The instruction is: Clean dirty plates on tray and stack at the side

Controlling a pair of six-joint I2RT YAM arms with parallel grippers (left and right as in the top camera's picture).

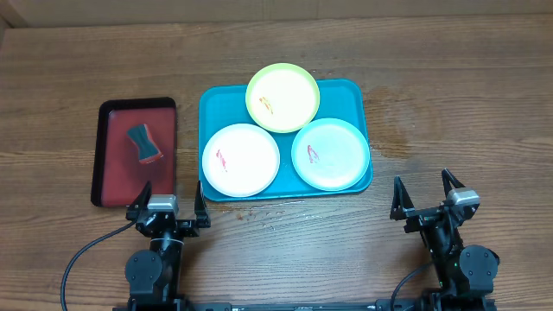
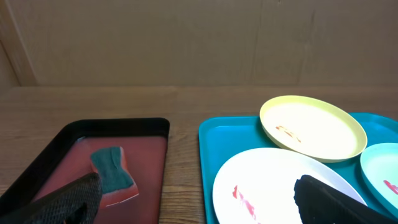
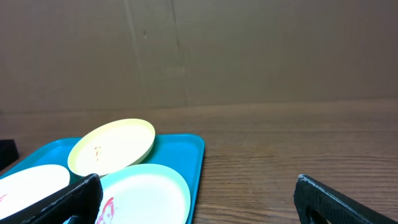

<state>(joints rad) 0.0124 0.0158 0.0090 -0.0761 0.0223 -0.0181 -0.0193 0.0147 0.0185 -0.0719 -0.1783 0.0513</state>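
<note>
The teal tray (image 1: 346, 95) lies mid-table and holds three plates. The yellow-green plate (image 1: 282, 97) sits at the back, overhanging the tray's far rim. The white plate (image 1: 240, 159) is front left and the mint-blue plate (image 1: 328, 154) front right. Each has a red smear. They also show in the left wrist view: white plate (image 2: 267, 180), yellow-green plate (image 2: 311, 127). The right wrist view shows the mint-blue plate (image 3: 146, 193) and the tray (image 3: 186, 149). My left gripper (image 1: 169, 200) is open and empty in front of the tray's left corner. My right gripper (image 1: 425, 192) is open and empty, right of the tray.
A dark red, black-rimmed tray (image 1: 112, 164) lies left of the teal tray and holds a green-and-red sponge (image 1: 145, 143), also seen in the left wrist view (image 2: 115, 171). A cardboard wall stands behind the table. Bare wood lies right of the teal tray.
</note>
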